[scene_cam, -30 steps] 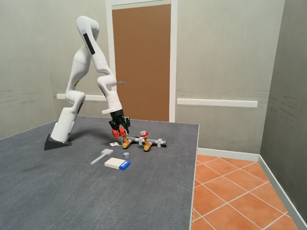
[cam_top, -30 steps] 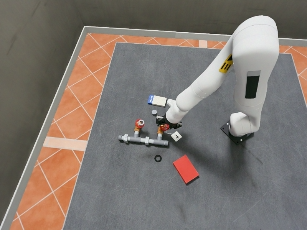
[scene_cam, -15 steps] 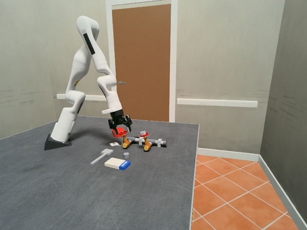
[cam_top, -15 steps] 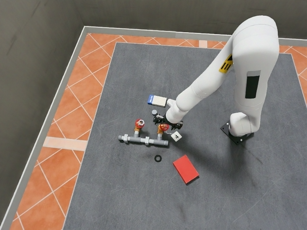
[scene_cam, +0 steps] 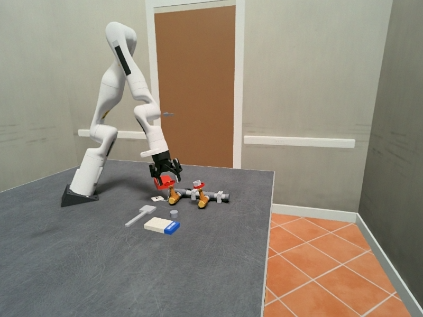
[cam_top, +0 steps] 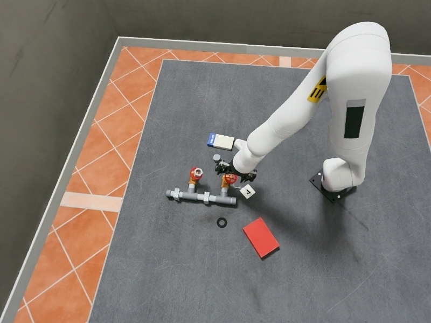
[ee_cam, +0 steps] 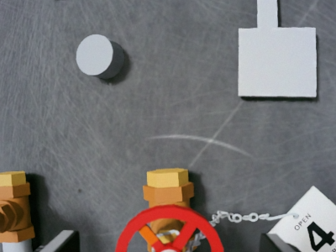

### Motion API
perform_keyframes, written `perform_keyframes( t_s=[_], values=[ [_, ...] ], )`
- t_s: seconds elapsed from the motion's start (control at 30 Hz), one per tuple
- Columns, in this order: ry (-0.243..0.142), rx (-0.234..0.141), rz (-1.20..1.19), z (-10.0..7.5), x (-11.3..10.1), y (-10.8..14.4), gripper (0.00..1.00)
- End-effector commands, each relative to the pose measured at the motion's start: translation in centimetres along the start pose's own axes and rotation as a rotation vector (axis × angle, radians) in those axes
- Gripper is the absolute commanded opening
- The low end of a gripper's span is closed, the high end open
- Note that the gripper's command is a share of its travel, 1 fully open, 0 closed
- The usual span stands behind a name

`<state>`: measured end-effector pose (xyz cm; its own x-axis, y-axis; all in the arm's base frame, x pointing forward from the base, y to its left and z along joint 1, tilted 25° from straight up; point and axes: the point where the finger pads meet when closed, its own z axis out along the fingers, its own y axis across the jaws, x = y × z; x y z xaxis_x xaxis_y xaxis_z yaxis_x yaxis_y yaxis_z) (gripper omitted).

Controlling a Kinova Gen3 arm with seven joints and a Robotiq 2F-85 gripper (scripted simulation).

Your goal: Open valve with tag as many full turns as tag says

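A grey pipe (cam_top: 201,197) lies on the table with two brass valves that carry red handwheels. The right valve's handwheel (cam_top: 230,178) has a chain to a white tag (cam_top: 248,191) that reads OPEN 4; both show in the wrist view, the handwheel (ee_cam: 170,230) and the tag (ee_cam: 308,227). The left valve (cam_top: 192,174) has no tag. My gripper (cam_top: 235,174) is open, with its fingers wide on either side of the tagged handwheel and not touching it. In the exterior view the gripper (scene_cam: 166,177) stands over that handwheel (scene_cam: 166,183).
A grey cylinder (ee_cam: 98,55) and a flat grey paddle (ee_cam: 276,59) lie beyond the valves. A white and blue box (cam_top: 220,141) lies farther back. A red block (cam_top: 261,237) and a black ring (cam_top: 219,219) lie in front of the pipe.
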<state>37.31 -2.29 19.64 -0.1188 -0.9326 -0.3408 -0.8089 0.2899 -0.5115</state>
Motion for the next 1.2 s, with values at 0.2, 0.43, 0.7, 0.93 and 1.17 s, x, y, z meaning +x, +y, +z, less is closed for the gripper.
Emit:
perform_keyframes(
  t_s=[0.2,0.43,0.7,0.93,1.17],
  values=[
    [0.000,0.001,0.021,-0.01,0.02,-0.03,1.00],
    [0.000,0.001,0.093,-0.01,0.02,-0.03,1.00],
    [0.000,0.001,0.203,-0.01,0.02,-0.03,1.00],
    [0.000,0.001,0.385,-0.01,0.02,-0.03,1.00],
    [0.000,0.001,0.607,-0.01,0.02,-0.03,1.00]
  ],
)
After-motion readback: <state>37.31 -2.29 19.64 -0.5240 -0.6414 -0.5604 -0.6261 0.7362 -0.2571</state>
